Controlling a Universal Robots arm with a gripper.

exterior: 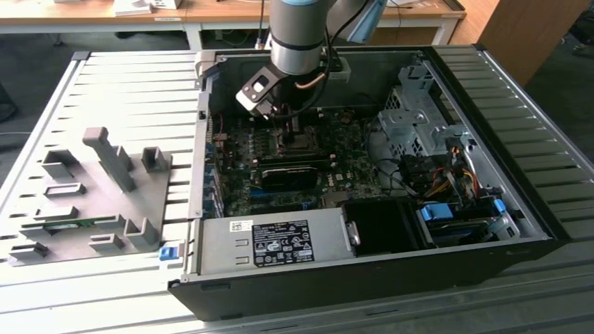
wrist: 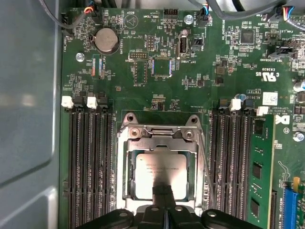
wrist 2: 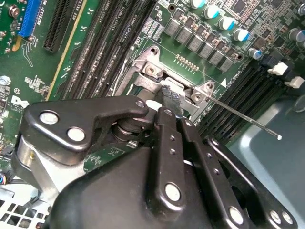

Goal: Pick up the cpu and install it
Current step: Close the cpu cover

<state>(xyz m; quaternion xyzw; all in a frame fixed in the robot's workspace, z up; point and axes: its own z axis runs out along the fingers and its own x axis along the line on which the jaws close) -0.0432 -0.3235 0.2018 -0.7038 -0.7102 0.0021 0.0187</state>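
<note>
Silver-lidded cpu already lying flat inside the metal socket frame; claw with fingers together, tips at its lid. Placing seemingly done; thin latch lever apparently not locked yet.

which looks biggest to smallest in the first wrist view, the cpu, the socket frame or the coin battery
1. socket frame, largest
2. cpu, lying inside that frame
3. coin battery, clearly smallest

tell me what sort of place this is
Probably a robotics lab or workshop: an open computer case lies on a slatted metal table, a grey parts fixture sits beside it, and wooden desks stand behind.
</note>
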